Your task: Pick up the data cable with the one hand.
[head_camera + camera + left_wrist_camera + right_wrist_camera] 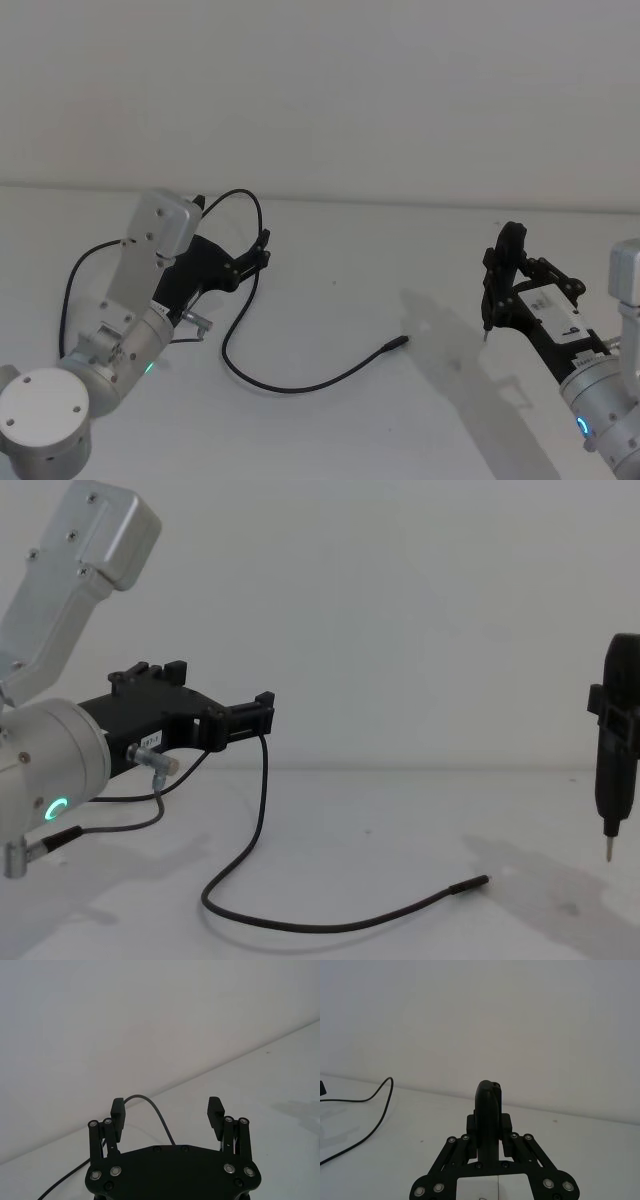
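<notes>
data cable (290, 388) | end free on table between grippers | right gripper (489, 1129) holds tool (618, 730)

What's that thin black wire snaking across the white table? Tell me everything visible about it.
The long, thin, matte-black data cable looks flexible. Its slightly thicker cylindrical tip lies free on the white table. From there it curves along the surface, bends upward and rises to the left arm's black two-finger tool, arching between its open fingers. Whether it rests on a finger cannot be told.
</notes>
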